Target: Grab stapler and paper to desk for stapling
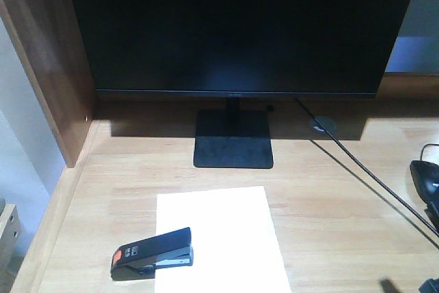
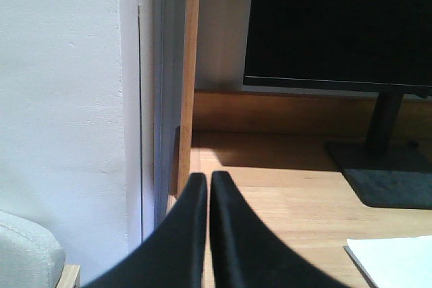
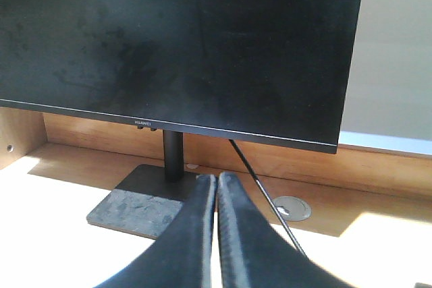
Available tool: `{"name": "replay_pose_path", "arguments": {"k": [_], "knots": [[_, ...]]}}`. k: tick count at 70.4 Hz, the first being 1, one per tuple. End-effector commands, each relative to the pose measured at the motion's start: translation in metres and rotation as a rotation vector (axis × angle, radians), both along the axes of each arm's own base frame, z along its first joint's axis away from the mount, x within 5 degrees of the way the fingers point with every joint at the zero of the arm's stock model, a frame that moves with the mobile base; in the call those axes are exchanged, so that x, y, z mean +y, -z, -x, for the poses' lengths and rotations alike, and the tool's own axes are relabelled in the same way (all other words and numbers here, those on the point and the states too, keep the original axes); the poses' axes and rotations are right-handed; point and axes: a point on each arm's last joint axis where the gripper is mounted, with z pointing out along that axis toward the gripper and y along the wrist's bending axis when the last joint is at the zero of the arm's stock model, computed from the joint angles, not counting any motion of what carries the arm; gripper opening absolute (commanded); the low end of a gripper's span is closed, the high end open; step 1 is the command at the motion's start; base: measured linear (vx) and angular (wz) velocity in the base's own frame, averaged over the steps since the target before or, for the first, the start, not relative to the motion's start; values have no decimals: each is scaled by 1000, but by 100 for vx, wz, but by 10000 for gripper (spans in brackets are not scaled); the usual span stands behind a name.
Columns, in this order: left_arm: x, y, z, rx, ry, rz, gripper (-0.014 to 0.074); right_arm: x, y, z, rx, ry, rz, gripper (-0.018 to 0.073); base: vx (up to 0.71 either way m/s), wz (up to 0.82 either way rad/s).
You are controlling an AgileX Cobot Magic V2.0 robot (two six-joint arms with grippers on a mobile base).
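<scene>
Where wood-grain desk (image 1: 329, 197) lies, wedge-shaped stapler (image 1: 152, 254) overlaps paper (image 1: 223, 238).

1. We see the left gripper (image 2: 208, 181) with its two black fingers (image 2: 192, 234) pressed together, holding nothing.
2. Below it lies the desk (image 2: 283, 200).
3. The monitor (image 2: 337, 25) stands at the right.
4. A corner of the paper (image 2: 395, 261) shows at the lower right.

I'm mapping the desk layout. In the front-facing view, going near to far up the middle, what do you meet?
stapler → paper → monitor stand base → monitor
</scene>
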Motion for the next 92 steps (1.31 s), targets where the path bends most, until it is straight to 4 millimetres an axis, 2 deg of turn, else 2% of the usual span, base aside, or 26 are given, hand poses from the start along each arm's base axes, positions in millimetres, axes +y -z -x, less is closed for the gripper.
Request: {"name": "replay_pose_path", "arguments": {"k": [1, 92], "knots": [[0, -5, 1, -84, -5, 11, -6, -1, -9, -1, -20, 9, 5, -10, 0, 0], [0, -5, 1, -84, -5, 11, -6, 0, -8, -1, 0, 8, -14, -10, 0, 0]]}}
